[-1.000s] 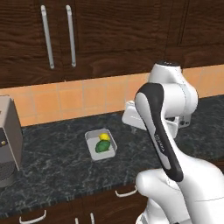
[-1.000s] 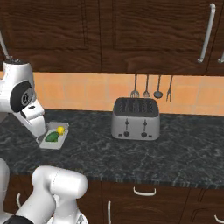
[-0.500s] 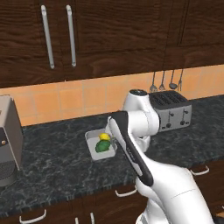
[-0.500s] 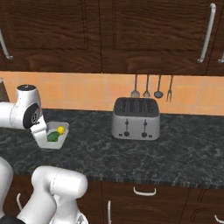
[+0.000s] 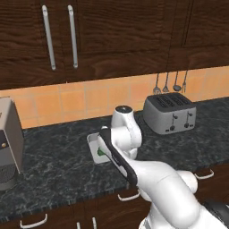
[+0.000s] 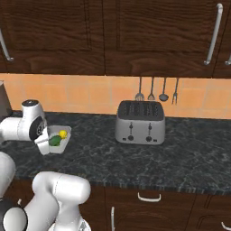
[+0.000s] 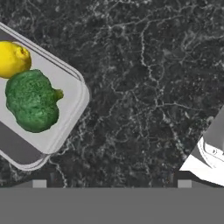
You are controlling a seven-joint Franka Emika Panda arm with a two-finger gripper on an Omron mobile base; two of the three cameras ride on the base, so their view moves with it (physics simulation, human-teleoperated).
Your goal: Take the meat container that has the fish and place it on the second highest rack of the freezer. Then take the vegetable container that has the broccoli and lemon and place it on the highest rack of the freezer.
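Claw (image 7: 111, 186) spread wide, grasping nothing, poised over bare surface (image 7: 148, 87). Shift toward vegetable container (image 7: 72, 114) holding broccoli (image 7: 31, 101) and lemon (image 7: 13, 57); straddle near rim before clamping.

lemon (image 7: 13, 58) beside broccoli (image 7: 32, 101) in tray (image 7: 72, 116) | toaster (image 6: 140, 122) right, on counter (image 6: 180, 158)

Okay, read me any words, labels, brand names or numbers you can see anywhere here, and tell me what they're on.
None: no readable text anywhere.
The toaster has small dark knobs and slots, no lettering.
The tray with the broccoli and lemon is unmarked.
The cabinet doors are plain wood.
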